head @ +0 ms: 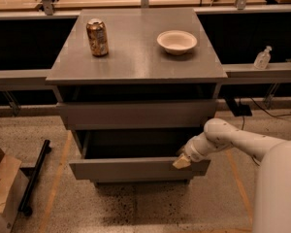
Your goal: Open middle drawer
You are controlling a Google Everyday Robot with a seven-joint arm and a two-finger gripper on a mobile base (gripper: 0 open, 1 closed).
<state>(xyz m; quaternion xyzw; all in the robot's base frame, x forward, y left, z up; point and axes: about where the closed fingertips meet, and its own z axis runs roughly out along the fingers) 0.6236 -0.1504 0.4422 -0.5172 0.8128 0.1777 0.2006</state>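
While tool (pixel 182 162) touches right rim, middle drawer (pixel 131 169) flat-fronted.

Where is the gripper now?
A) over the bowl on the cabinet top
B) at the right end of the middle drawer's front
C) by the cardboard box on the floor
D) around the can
B: the gripper is at the right end of the middle drawer front, which juts out past the top drawer front; the can and bowl stand on the cabinet top.
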